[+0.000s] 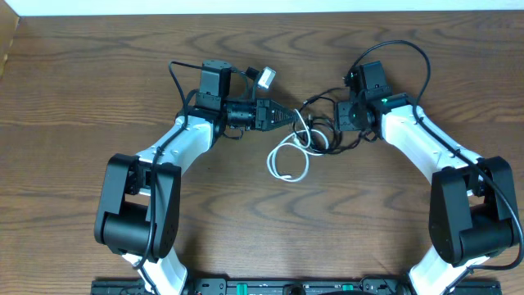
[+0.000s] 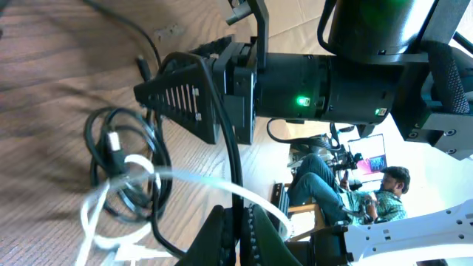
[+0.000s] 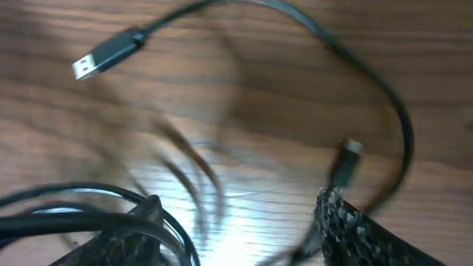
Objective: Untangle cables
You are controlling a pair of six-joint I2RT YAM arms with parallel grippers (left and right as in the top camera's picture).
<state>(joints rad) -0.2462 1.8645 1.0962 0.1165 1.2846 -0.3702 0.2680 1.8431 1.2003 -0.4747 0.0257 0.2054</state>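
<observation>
The white cable (image 1: 286, 161) lies in loops at the table's middle, crossing the black cable (image 1: 321, 136), which is bunched just to its right. My left gripper (image 1: 291, 117) points right and is shut on a strand of the black cable (image 2: 235, 166). That strand rises straight from the jaws in the left wrist view, with the white cable (image 2: 188, 179) curving across it. My right gripper (image 1: 337, 120) faces the tangle from the right, its fingers (image 3: 347, 222) wide apart over bare wood. A black USB plug (image 3: 103, 55) lies ahead of it, and black strands drape over its left finger.
The wooden table (image 1: 98, 90) stretches out on all sides. A small white camera sits on the left wrist. Thick black arm wires (image 1: 409, 53) arch over the right wrist. The right gripper's body (image 2: 192, 96) fills the left wrist view's middle.
</observation>
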